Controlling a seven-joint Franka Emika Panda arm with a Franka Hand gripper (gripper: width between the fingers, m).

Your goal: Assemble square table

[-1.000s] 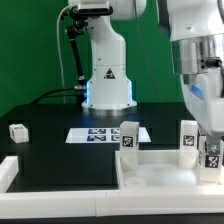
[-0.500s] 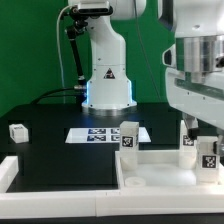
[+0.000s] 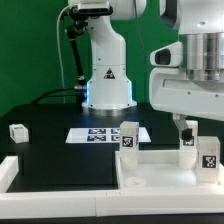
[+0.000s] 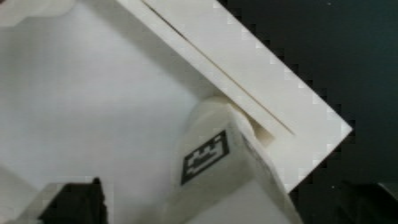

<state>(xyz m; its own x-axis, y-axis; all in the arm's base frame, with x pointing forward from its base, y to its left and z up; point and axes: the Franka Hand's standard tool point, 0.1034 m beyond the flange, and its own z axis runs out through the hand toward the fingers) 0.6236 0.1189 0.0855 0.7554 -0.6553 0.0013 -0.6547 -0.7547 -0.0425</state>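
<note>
The white square table slab (image 3: 160, 165) lies upside down at the front, on the exterior view's right. Three white tagged legs stand on its corners: one (image 3: 128, 137) on the left, one (image 3: 188, 139) at the back right and one (image 3: 209, 153) at the front right. A fourth leg (image 3: 17, 131) lies loose on the black table at the exterior view's left. My gripper (image 3: 186, 126) hangs at the top of the front right leg, open and empty. In the wrist view the gripper (image 4: 205, 208) looks down on a tagged leg (image 4: 222, 150) at the corner of the slab (image 4: 89, 100).
The marker board (image 3: 100, 134) lies flat in front of the robot base (image 3: 107, 85). White border bars (image 3: 50, 185) run along the front edge and the front left corner. Green backdrop behind.
The arm has risen slightly, staying near the right legs. The slab and legs have stayed in place.
</note>
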